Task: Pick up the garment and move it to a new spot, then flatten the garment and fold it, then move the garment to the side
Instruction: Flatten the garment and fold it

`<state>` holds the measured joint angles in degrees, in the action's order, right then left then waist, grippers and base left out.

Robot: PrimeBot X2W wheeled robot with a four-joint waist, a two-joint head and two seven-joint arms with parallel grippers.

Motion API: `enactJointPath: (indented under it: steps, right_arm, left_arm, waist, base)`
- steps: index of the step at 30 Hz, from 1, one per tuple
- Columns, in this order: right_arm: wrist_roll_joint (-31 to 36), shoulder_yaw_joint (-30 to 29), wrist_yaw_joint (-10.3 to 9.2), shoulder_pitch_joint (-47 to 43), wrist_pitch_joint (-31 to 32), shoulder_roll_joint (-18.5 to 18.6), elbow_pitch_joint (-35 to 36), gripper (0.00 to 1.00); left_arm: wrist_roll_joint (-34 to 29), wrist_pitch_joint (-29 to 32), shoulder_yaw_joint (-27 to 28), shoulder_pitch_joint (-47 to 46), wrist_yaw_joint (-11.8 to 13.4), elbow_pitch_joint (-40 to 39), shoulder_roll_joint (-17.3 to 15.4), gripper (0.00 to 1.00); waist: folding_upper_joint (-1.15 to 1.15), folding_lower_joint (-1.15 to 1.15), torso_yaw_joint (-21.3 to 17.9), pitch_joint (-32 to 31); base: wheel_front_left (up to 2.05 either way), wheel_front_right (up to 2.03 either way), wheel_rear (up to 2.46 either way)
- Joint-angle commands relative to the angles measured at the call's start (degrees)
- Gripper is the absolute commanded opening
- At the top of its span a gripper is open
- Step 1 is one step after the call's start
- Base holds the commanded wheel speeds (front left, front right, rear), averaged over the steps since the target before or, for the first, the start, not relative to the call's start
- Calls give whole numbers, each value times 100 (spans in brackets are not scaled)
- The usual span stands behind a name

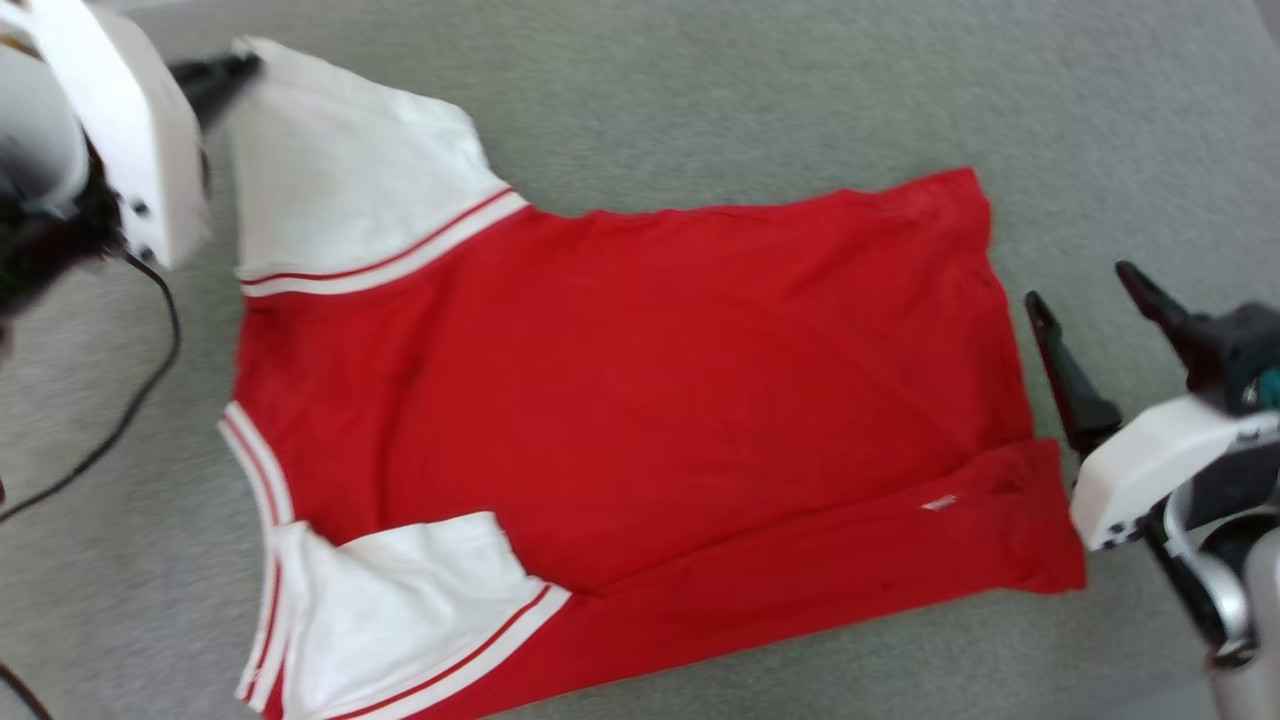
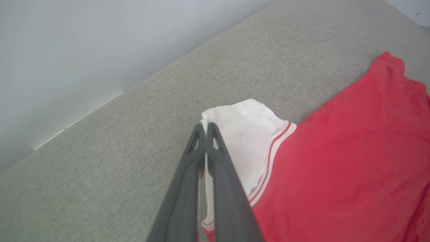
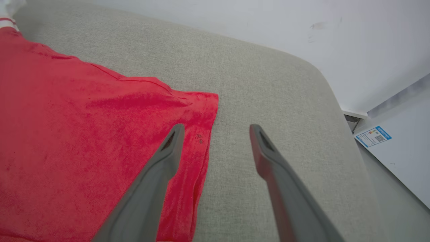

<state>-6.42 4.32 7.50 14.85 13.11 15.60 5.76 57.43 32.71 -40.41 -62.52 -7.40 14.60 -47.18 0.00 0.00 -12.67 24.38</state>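
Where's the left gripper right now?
In the head view's top left corner, the left gripper is shut on the tip of the upper white sleeve of the red shirt, opposite the right gripper by the hem.

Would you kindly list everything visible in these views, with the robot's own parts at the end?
garment: one, red with white sleeves and red-and-white striped trim, spread on the grey surface, its near long edge folded over.
grey surface: one, grey woven fabric, under the garment.
wall: one, white, behind the surface's far edge.
label: one, blue and white, on a pale panel beyond the surface's corner.
cable: one, black, looping down from the left arm.
left gripper: one, dark fingers, shut on the white sleeve's edge.
right gripper: one, dark fingers, open, at the garment's hem.
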Motion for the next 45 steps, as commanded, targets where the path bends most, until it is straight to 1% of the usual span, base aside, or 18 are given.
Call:
enactJointPath:
  steps: [1, 2, 4, 7, 9, 12, 15, 19, 21, 23, 27, 29, 34, 35, 36, 37, 42, 45]
  right_arm:
    - [-71, 51, -3, 180, 283, 118, 52, 100]
    - [-253, 61, -3, 261, 626, 184, 77, 100]
    - [-592, 123, -3, 465, 1319, 445, 143, 100]
    - [-934, 102, -4, 792, 2390, 831, 31, 100]
    - [-1171, 96, -3, 1039, 3001, 1025, -76, 100]
    - [-1409, 18, -3, 1405, 3648, 1221, -307, 100]
    - [-1494, 7, -3, 1727, 4064, 1366, -650, 100]
    - [-1406, 68, -3, 2039, 4305, 1531, -1214, 100]
    - [-1316, 122, -3, 2169, 4308, 1603, -1481, 100]
    - [-1232, 195, -3, 2259, 4239, 1649, -1740, 100]
    - [-1150, 342, -3, 2324, 4131, 1584, -2208, 100]
    - [-1113, 517, -2, 2263, 4105, 1558, -2405, 100]
    - [-1270, 895, 11, 2029, 3935, 1429, -2869, 100]
    - [-1289, 950, 12, 2018, 3864, 1426, -2945, 43]
    - [-1317, 970, 12, 2031, 3765, 1414, -3003, 14]
    - [-1333, 975, 12, 2061, 3650, 1397, -3051, 0]
    - [-1361, 941, 5, 2267, 3078, 1451, -3162, 0]
    - [-1264, 877, -4, 2308, 2704, 1490, -3169, 0]
  left_arm:
    - [15, -74, -63, 119, -3, -166, -53, 0]
    - [8, -129, -101, 159, -4, -324, -99, 0]
    - [-13, -258, -149, 272, -4, -643, -180, 0]
    - [-19, -445, -156, 494, 5, -1126, -292, 0]
    - [-38, -552, -144, 661, 92, -1487, -377, 0]
    - [-61, -702, -115, 901, 224, -1987, -500, 0]
    - [-94, -832, -109, 1082, 338, -2410, -582, 0]
    - [-51, -1090, -76, 1342, 482, -2892, -534, 0]
    - [-153, -1135, -127, 1426, 519, -3071, -574, 0]
    - [-245, -1183, -181, 1485, 548, -3209, -546, 0]
    - [-358, -1256, -276, 1573, 594, -3401, -488, 0]
    - [-392, -1285, -306, 1631, 620, -3471, -462, 0]
    - [-420, -1389, -360, 1729, 646, -3482, -384, 0]
    - [-413, -1395, -374, 1758, 649, -3459, -370, 0]
    - [-393, -1415, -380, 1782, 654, -3432, -360, 0]
    - [-386, -1448, -367, 1788, 666, -3395, -360, 0]
    - [-411, -1688, -277, 1938, 763, -3166, -392, 0]
    - [-315, -2001, -133, 2063, 844, -3017, -356, 0]
  waist:
    - [0, 0, 265, -211]
    - [0, 0, 334, -234]
    - [0, 0, 471, -254]
    - [0, 0, 665, -251]
    - [0, 0, 805, -219]
    - [0, 0, 1029, -137]
    - [0, 0, 1224, -56]
    - [0, 0, 1452, 45]
    - [0, 0, 1553, 109]
    - [0, 0, 1652, 166]
    - [0, 0, 1797, 247]
    - [0, 0, 1844, 267]
    - [0, 0, 1907, 259]
    - [0, 0, 1912, 246]
    - [0, 0, 1912, 229]
    - [0, 0, 1906, 203]
    - [0, 0, 1810, -30]
    - [0, 0, 1739, -233]
  base:
    - [0, 0, 0]
    - [0, 0, 0]
    - [0, 0, 0]
    - [0, 0, 0]
    - [0, 0, 0]
    - [0, 0, 0]
    - [0, 0, 0]
    - [0, 0, 0]
    - [0, 0, 0]
    - [0, 0, 0]
    - [0, 0, 0]
    - [0, 0, 0]
    - [0, 0, 0]
    - [0, 0, 0]
    - [0, 0, 0]
    - [0, 0, 0]
    - [0, 0, 0]
    - [0, 0, 0]
